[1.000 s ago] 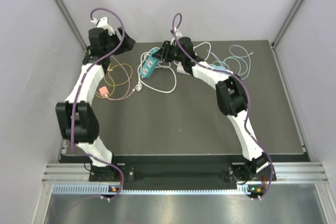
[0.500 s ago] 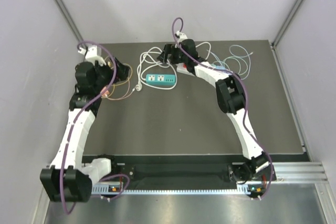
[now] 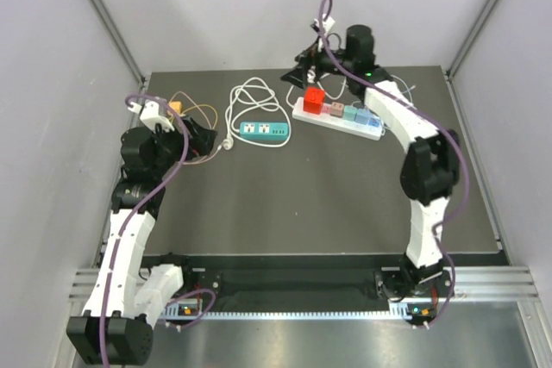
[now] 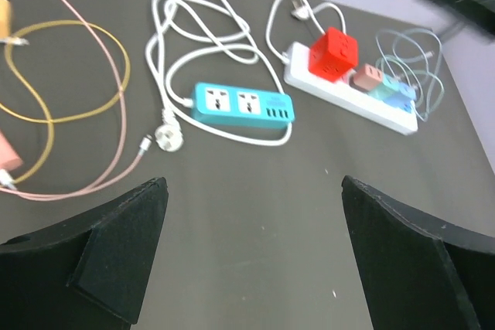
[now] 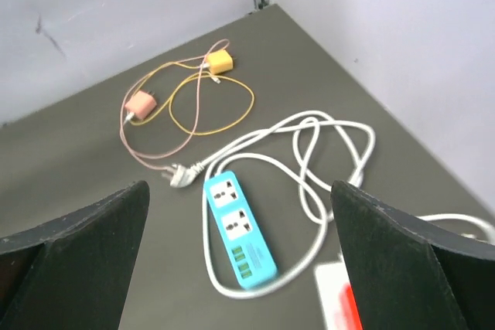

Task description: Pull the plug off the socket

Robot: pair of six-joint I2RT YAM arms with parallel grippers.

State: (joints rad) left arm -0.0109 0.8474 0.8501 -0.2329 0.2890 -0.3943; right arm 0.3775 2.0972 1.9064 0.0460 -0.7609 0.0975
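Note:
A teal socket strip (image 3: pixel 263 131) lies flat on the dark table, both sockets empty (image 5: pixel 232 226). Its white cord (image 3: pixel 250 96) loops behind it and ends in a white plug (image 3: pixel 228 140) lying loose on the table left of the strip (image 4: pixel 167 138). My left gripper (image 3: pixel 200 137) hovers open to the left of the plug, with nothing between its fingers (image 4: pixel 254 191). Behind a white power strip (image 3: pixel 338 120), my right gripper (image 3: pixel 307 71) is raised and open, empty too (image 5: pixel 240 191).
The white power strip carries a red cube adapter (image 3: pixel 314 99) and several smaller coloured plugs (image 4: pixel 387 86). Yellow and pink cables with small chargers (image 3: pixel 185 108) lie at the back left. Thin pale cables (image 3: pixel 392 92) coil at the back right. Walls close in on three sides.
The teal strip went from tilted up between the grippers to lying flat, plug beside it. My right gripper opened and swung back and right. The left arm drew back toward the near left.

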